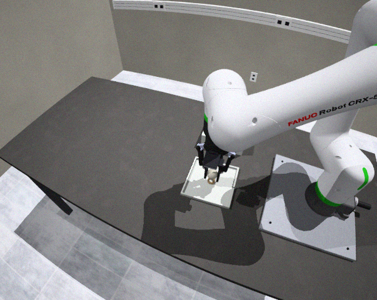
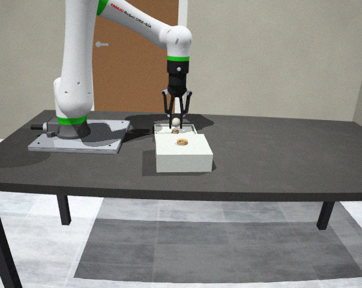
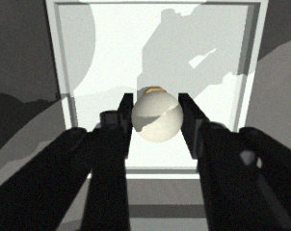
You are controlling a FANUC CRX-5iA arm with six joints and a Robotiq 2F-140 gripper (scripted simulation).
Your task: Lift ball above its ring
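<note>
A cream ball [image 3: 156, 117] sits between my two black fingers in the wrist view. My gripper [image 3: 155, 107] is shut on the ball, one finger pad on each side. In the exterior view the ball [image 2: 175, 122] hangs a little above its tan ring [image 2: 174, 131], which lies in the white tray [image 2: 174, 128]. The ring's edge [image 3: 155, 89] peeks out behind the ball in the wrist view. From above, the ball [image 1: 211, 175] and ring [image 1: 211, 181] show under my gripper [image 1: 212, 174], over the tray [image 1: 211, 185].
A white block [image 2: 183, 152] with a second tan ring [image 2: 182, 141] on top stands in front of the tray. My base plate [image 2: 78, 140] is at the left on the dark table [image 2: 268, 155].
</note>
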